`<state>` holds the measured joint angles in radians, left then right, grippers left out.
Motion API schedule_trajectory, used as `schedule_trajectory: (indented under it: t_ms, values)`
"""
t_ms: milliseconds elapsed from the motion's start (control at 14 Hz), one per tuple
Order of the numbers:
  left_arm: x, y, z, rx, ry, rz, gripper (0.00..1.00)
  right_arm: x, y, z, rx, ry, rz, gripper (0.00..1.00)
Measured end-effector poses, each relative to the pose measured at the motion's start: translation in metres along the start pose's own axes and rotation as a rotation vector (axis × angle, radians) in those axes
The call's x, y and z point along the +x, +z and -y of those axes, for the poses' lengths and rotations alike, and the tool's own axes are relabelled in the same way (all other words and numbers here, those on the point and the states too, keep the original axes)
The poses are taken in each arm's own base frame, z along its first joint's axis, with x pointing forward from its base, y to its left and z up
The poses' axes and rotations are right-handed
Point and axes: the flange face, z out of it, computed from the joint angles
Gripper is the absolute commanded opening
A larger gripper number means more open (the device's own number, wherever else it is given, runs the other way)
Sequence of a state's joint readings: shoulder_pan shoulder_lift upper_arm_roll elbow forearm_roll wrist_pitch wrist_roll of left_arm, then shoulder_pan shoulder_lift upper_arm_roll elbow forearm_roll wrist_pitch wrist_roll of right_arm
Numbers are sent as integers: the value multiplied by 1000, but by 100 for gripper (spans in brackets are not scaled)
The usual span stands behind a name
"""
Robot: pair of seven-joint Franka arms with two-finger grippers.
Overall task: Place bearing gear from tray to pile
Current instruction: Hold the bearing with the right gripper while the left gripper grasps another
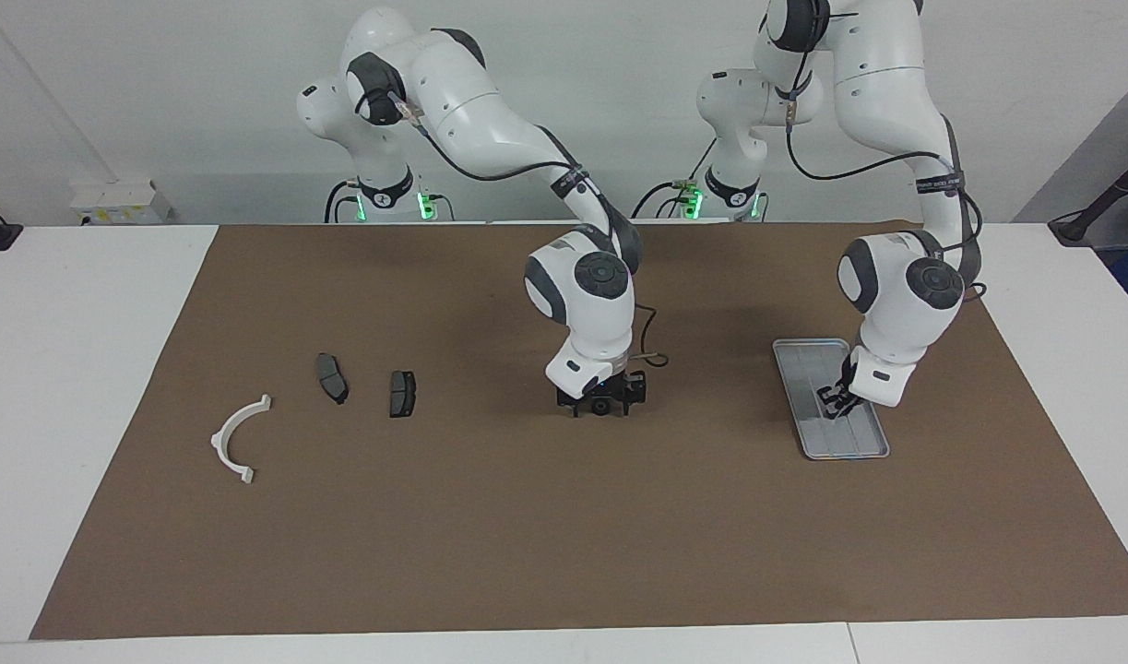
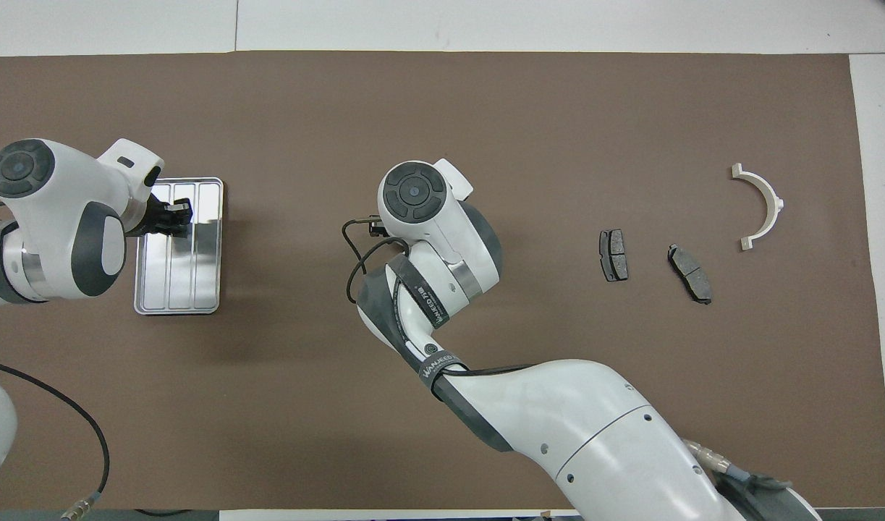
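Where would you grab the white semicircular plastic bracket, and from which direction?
Mid-arc, pinching across the thin band, coming straight down. The white semicircular plastic bracket lies flat on the brown mat, its curve open inside, so one finger probably fits inside and one outside. The tabbed ends look less even.

You have a brown mat [image 1: 490, 535] covering the white table [image 1: 75, 369]; white wall box [image 1: 119, 203] at ten o'clock.

The right arm is stretched toward the table's middle, wrist bent down, the right gripper [image 1: 601, 406] held low with jaws spread. The left arm is bent down steeply, the left gripper [image 1: 836, 402] shut
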<state>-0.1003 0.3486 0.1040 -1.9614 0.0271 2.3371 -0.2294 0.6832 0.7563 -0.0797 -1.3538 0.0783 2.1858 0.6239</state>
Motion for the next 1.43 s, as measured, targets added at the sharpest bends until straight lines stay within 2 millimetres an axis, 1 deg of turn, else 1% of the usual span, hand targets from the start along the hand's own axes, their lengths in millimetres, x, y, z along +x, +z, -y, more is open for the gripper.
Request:
schedule_trajectory:
  t_ms: [72,215,286,358,430,645,788,859,931,1003,1218,1361,1432]
  values:
    - [0,0,0,0,0,0,0,0,0,0,0,0,0,75]
    - [0,-1,0,-14,-14,1,0,0,-2,1,4,-1,-2,61]
    - [1,-5,0,-29,-27,-1,0,-1,-3,2,6,-2,-1,53]
    - [2,-10,-1,-41,-38,-4,0,-1,-4,3,7,-3,-2,43]
    - [2,-15,-1,-46,-40,-3,0,-1,-5,3,7,-2,-3,35]
    - [0,-30,-2,-56,-52,12,0,-1,-6,3,10,-2,-3,15]
    - [-3,-34,-3,-68,-94,33,0,-2,-9,4,13,-2,-2,5]
    - [-5,-35,-7,-71,-124,39,0,-2,-8,4,14,-1,-2,3]
    - [-7,-36,-16,-73,-150,42,0,-1,-9,4,14,0,-1,2]
    - [-10,-37,-28,-74,-170,44,0,-1,-9,3,15,1,0,0]
    - [-20,-41,-63,-78,-230,46,0,0,-9,-1,5,7,15,0]
    - [-27,-50,-85,-93,-283,43,0,8,-12,-15,-12,23,37,0]
    - [-32,-55,-97,-102,-307,42,0,16,-19,-26,-16,24,43,0]
